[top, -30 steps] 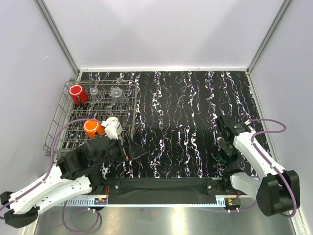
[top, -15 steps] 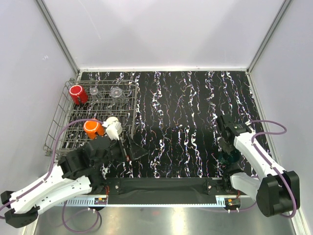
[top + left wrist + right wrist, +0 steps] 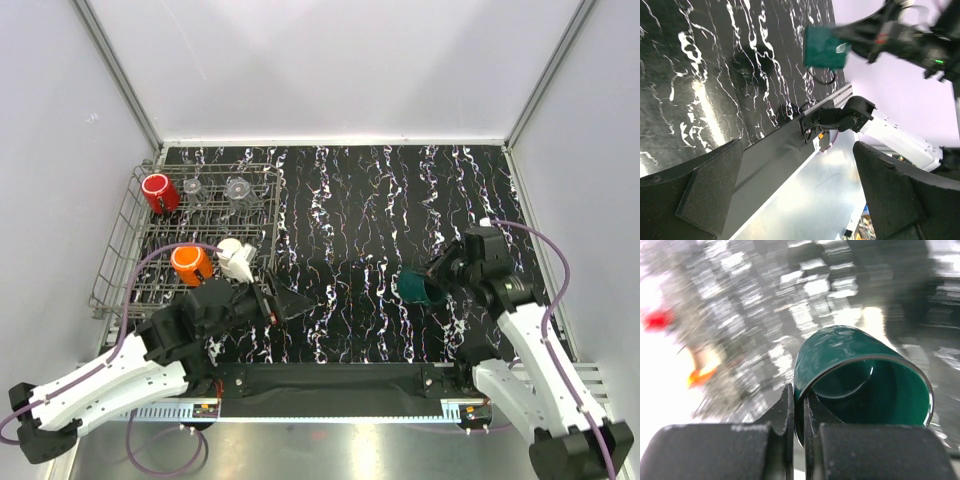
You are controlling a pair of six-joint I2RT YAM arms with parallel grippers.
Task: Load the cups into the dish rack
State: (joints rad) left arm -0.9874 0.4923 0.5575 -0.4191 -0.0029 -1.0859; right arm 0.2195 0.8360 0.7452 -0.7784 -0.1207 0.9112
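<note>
While 5 cups (image 3: 189, 263) sit in dish rack (image 3: 120, 250), dark green cup (image 3: 412, 287) rem. to load: right gripper (image 3: 799, 415) clamped on its wall, mid-air; left gripper (image 3: 800, 200) wide apart, empty.

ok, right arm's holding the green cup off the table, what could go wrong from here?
Grip: the right hand pinches just one wall of the green cup at the rim, cup sideways in the air; it may pivot or slip. Path: the open left hand sits beside the right edge of the dish rack, between cup and rack; arms could clash. Placement: the orange cup and cream cup crowd the rack's near right; setting down there might knock them.
</note>
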